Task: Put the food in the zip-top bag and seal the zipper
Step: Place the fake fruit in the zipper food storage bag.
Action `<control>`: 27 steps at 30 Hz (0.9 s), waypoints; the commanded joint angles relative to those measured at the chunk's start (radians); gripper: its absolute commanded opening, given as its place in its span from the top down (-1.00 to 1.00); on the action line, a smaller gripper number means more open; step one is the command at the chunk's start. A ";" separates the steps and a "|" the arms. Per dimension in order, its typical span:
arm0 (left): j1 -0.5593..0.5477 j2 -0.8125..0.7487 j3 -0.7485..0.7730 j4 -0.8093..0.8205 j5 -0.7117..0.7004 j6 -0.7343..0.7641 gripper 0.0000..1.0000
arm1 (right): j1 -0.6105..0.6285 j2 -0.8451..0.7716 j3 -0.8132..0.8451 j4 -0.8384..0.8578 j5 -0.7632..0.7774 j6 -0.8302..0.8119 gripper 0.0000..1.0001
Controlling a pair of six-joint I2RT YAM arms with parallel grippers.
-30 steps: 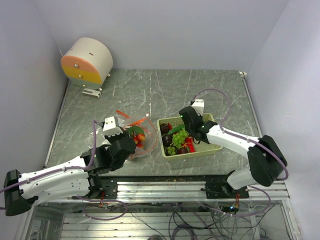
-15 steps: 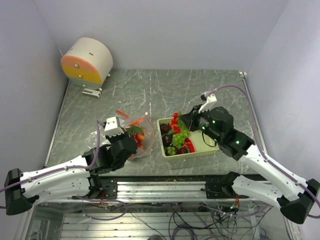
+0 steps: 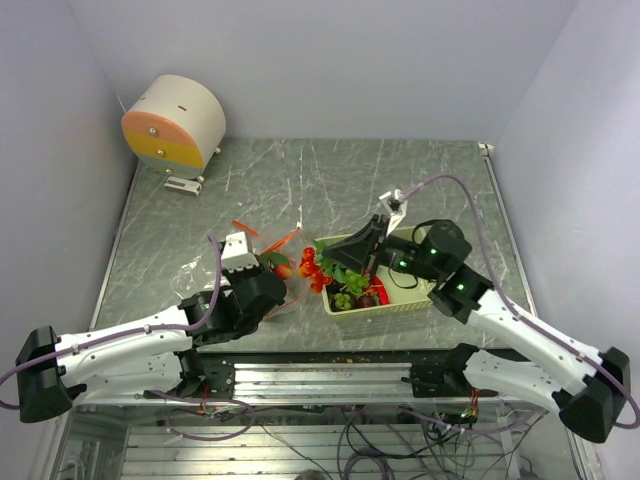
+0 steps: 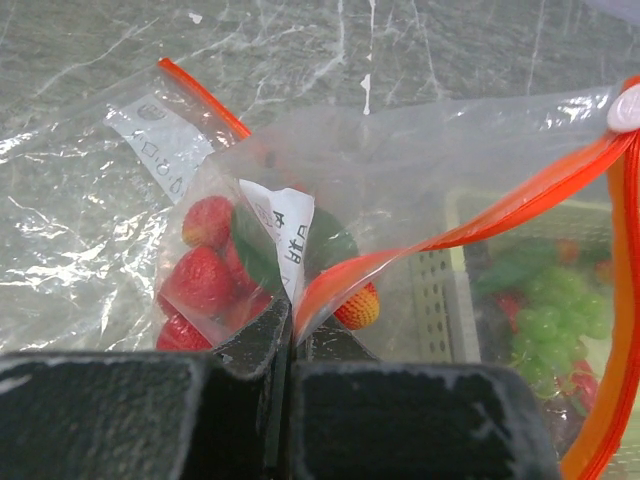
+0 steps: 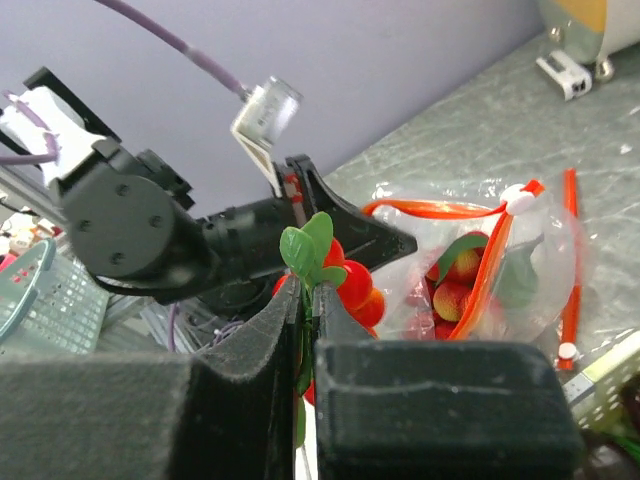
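1. Left claw (image 4: 290,322): I find it clenched on the zip-top bag (image 4: 420,170), pinching the clear film at the mouth's near edge, right where the zipper (image 4: 500,215) meets the fingers.
2. The bag lies on the table (image 3: 330,175), just left of the pale green basket (image 3: 405,306). Its mouth stands open toward the basket, and the orange-red zipper is unsealed.
3. Inside the bag I see red strawberries (image 4: 198,280) and one dark green piece. I cannot settle the exact count through the crinkled film.
4. Right claw (image 5: 305,298): clenched on the green leafy stem of a cluster of small red fruits (image 5: 350,280).
5. In the top view that cluster hangs in the air between the basket and the bag's mouth, close to the mouth and outside it.
6. The basket holds green grapes (image 3: 357,283), dark purple pieces (image 3: 367,299) and some red items, partly hidden by the right arm.
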 commanded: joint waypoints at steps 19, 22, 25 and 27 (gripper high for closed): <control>-0.003 -0.060 0.022 0.043 0.013 0.014 0.86 | 0.146 0.370 0.034 0.139 0.360 -0.004 0.96; -0.002 -0.047 0.030 0.038 0.016 0.014 0.86 | 0.168 0.397 0.085 0.050 0.430 -0.043 0.46; -0.002 -0.039 0.033 0.036 0.016 0.014 0.86 | 0.178 0.382 0.100 0.013 0.451 -0.070 -0.09; -0.002 -0.039 0.031 0.042 0.017 0.015 0.86 | 0.185 0.355 0.104 -0.011 0.466 -0.087 -0.47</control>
